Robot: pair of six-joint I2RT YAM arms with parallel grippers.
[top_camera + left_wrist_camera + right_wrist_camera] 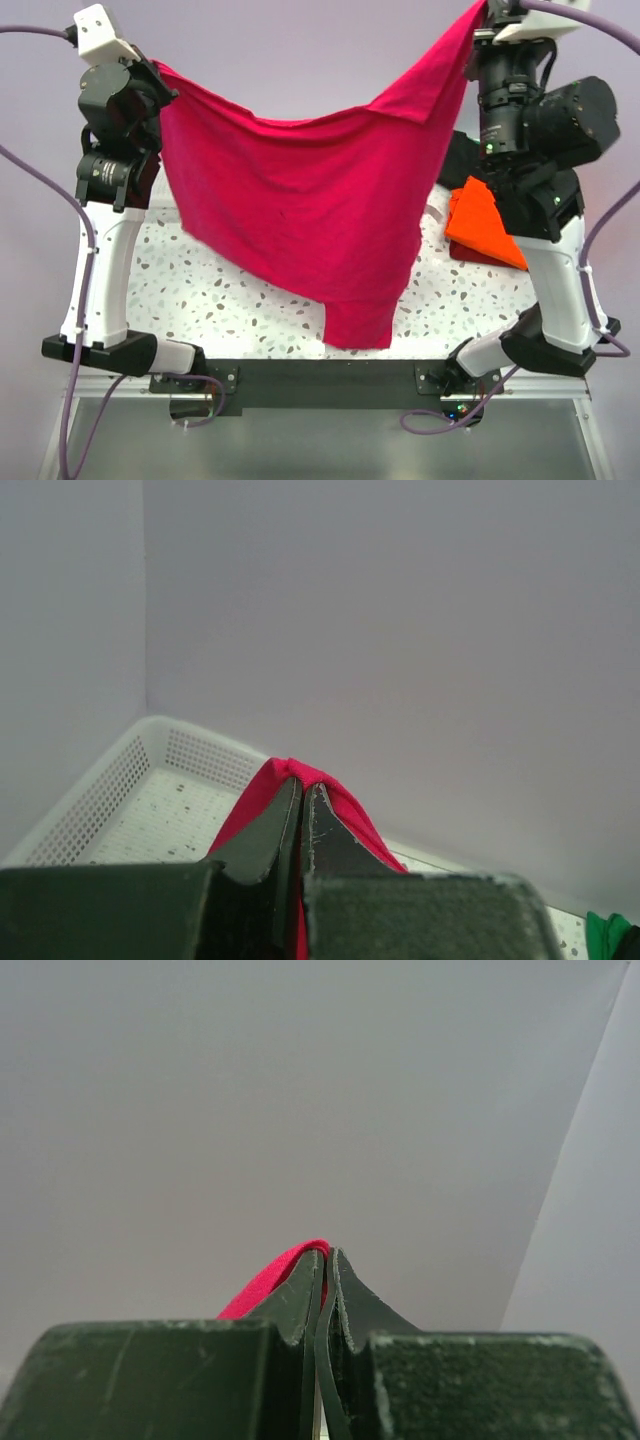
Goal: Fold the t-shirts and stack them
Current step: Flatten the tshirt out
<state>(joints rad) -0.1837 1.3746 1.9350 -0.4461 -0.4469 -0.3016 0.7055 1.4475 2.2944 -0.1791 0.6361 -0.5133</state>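
Note:
A crimson-pink t-shirt [300, 200] hangs spread in the air between both arms, its lower edge drooping to the speckled table [200, 290]. My left gripper [158, 72] is raised at the upper left and shut on one corner of the shirt. The left wrist view shows that cloth [345, 805] pinched over the shut gripper [303, 786]. My right gripper [483, 10] is higher, at the top right, and is shut on the other corner. In the right wrist view the cloth [270, 1285] comes out to the left of the gripper [328, 1252].
A folded orange t-shirt [485, 225] lies on a dark red one [478, 256] at the table's right, beside the right arm, with a black one [458, 160] behind. In the left wrist view a white mesh basket [130, 770] stands at the far left and a bit of green cloth [605, 932] at the lower right.

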